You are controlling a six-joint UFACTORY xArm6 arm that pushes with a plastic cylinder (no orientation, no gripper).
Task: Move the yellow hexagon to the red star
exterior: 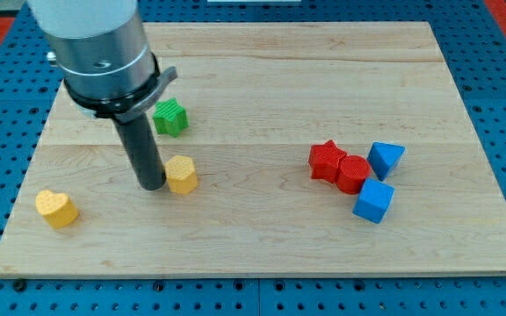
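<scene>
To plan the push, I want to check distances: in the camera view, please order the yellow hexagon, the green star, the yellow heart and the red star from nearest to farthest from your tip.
From my tip:
1. Yellow hexagon, against its left side.
2. Green star, above it.
3. Yellow heart, to the lower left.
4. Red star, far to the right.

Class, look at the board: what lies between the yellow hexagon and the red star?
Nothing: in the camera view, bare wood runs from the yellow hexagon to the red star.

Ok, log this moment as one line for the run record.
my tip touching yellow hexagon on its view-left side | red star far to view's right, beside red cylinder | hexagon not yet at star
</scene>
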